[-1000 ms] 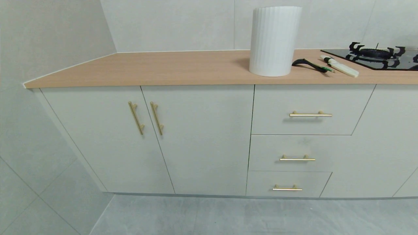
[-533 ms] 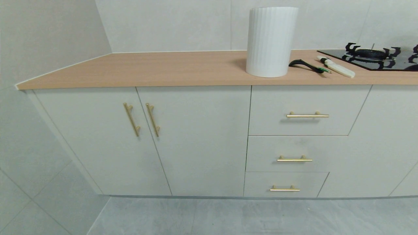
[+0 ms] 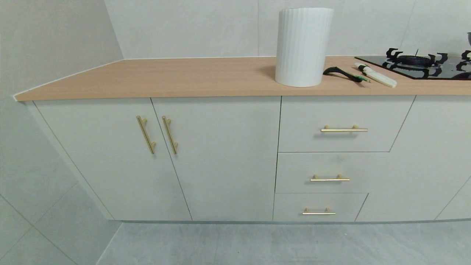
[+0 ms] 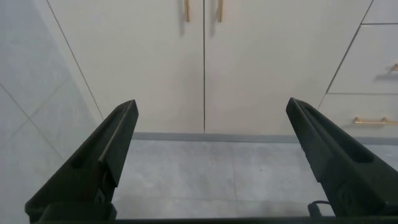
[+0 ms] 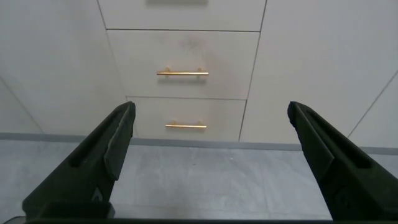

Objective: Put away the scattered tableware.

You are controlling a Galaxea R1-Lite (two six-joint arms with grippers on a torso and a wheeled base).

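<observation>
Black ladle (image 3: 344,73), scoop end dark and curved, thin handle tipped in green, flat on the wooden bench (image 3: 165,77) toward its right end and close to the front edge. Just beside it, a cream-white utensil (image 3: 376,75), long and blunt, angled toward the front edge; contact between the two too small to tell. Both between a tall white ribbed canister (image 3: 303,46), upright near the front edge, and a black glass hob (image 3: 415,68) with dark pan supports at the far right of the bench. Below the bench, pale cupboard doors (image 3: 217,158) and a stack of three drawers (image 3: 346,123), all shut, with slim brass handles. Left gripper (image 4: 211,107) low over grey floor tiles facing the doors, jaws spread wide and holding nothing. Right gripper (image 5: 211,109) facing the lower drawers, jaws likewise wide apart and holding nothing.
</observation>
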